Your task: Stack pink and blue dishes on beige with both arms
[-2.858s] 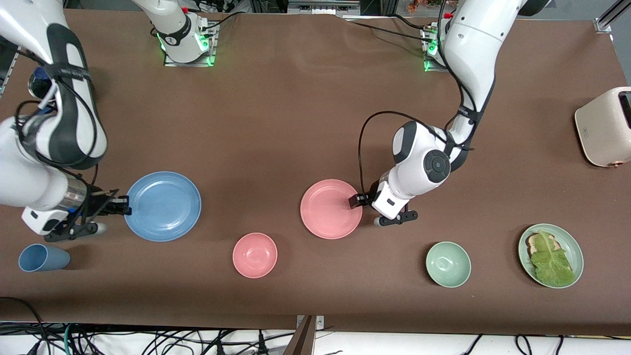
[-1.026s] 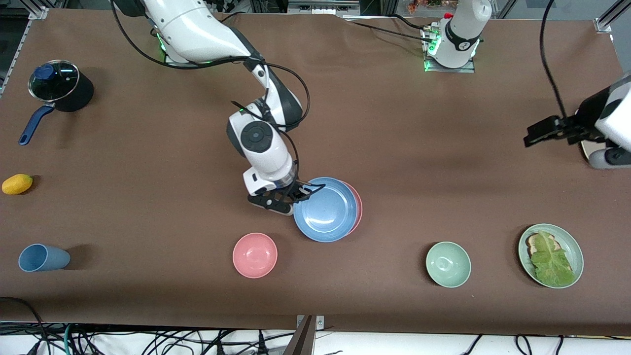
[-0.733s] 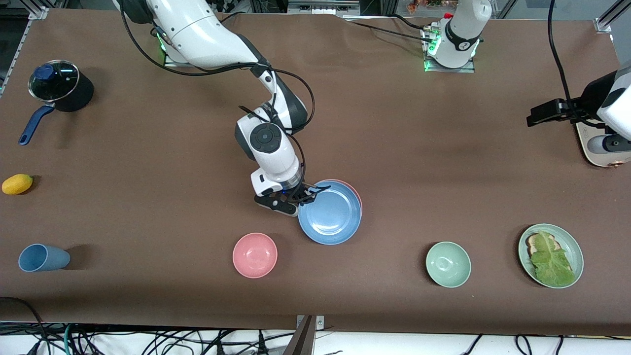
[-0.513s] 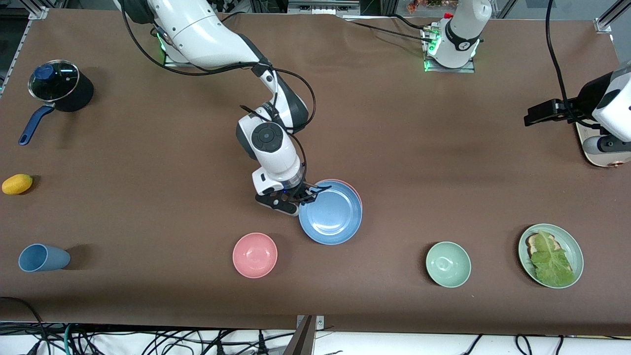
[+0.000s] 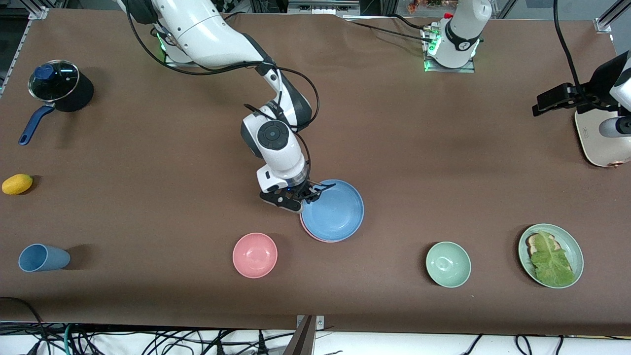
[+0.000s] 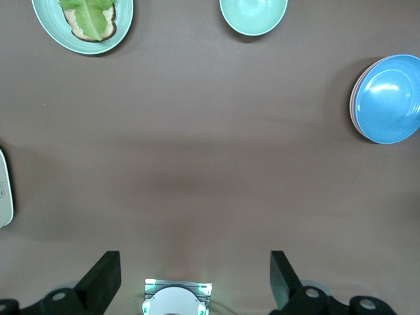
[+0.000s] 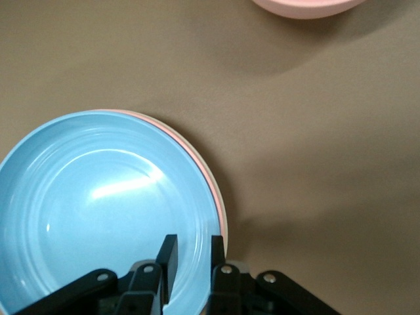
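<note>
The sky-blue plate [image 5: 335, 209] lies on the salmon pink plate [image 5: 311, 233] in the middle of the table. Only a thin pink crescent shows under it, nearer the front camera. My right gripper [image 5: 310, 193] sits low at the blue plate's rim on the side toward the right arm's end. In the right wrist view its fingertips [image 7: 192, 246] stand a little apart, one inside the blue plate [image 7: 98, 210], one outside the rim by the pink plate [image 7: 199, 156]. The left gripper [image 5: 554, 98] hangs high over the toaster, open and empty [image 6: 190, 282]. The beige plate is out of view.
Nearer the front camera sit a pink bowl [image 5: 255, 255], a pale green bowl [image 5: 448, 264], a green plate with bread and lettuce [image 5: 550, 255] and a blue cup [image 5: 42, 257]. A lidded pot [image 5: 59, 86] and yellow fruit [image 5: 17, 184] lie at the right arm's end. A cream toaster [image 5: 604, 138] stands at the left arm's end.
The right gripper carried the blue plate over the pink one and set it down, then its fingers parted slightly at the rim. The left arm rose and moved to the toaster.
</note>
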You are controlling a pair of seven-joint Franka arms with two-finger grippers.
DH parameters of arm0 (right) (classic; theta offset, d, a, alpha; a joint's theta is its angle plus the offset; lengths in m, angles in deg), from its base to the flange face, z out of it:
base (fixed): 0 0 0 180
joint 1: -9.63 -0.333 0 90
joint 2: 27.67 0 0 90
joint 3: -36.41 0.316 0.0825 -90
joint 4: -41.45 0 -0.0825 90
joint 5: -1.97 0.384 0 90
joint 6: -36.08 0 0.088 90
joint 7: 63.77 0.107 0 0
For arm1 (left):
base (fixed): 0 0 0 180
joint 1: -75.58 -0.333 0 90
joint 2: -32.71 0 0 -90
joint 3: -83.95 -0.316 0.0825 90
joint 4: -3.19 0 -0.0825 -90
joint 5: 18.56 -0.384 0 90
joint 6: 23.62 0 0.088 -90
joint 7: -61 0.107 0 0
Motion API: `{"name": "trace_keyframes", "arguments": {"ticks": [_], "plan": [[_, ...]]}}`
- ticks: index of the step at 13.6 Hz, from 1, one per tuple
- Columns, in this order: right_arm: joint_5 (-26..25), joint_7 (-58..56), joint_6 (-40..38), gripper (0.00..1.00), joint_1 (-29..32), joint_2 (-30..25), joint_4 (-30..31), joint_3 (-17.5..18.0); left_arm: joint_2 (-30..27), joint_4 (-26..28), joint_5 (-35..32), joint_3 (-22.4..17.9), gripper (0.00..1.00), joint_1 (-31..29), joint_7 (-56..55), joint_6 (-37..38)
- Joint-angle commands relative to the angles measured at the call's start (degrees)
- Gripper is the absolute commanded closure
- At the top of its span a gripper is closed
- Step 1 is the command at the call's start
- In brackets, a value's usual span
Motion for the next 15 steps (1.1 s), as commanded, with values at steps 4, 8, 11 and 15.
{"name": "trace_keyframes", "arguments": {"ticks": [4, 8, 11, 15], "plan": [[-1.6, -3.2, -8.8, 0.38, 0.0, -2.5, -1.8, -3.4, -1.2, 0.4, -1.5, 1.3, 0.00, 0.0, 0.8, 0.3], [-0.8, -16.1, -16.3, 0.01, 2.6, -7.3, -1.2, -8.0, -1.0, 0.2, -1.5, 1.3, 0.00, 0.2, 0.8, 0.4], [0.3, -23.5, -26.4, 0.00, 7.3, -13.1, -0.3, -11.4, -0.7, 0.2, -1.5, 1.2, 0.00, -0.1, 0.8, 0.4], [5.0, -39.2, -37.5, 0.00, 13.4, -21.8, 1.8, -13.4, 0.1, 0.2, -1.8, 0.8, 0.00, -0.3, 0.8, -0.1]]}}
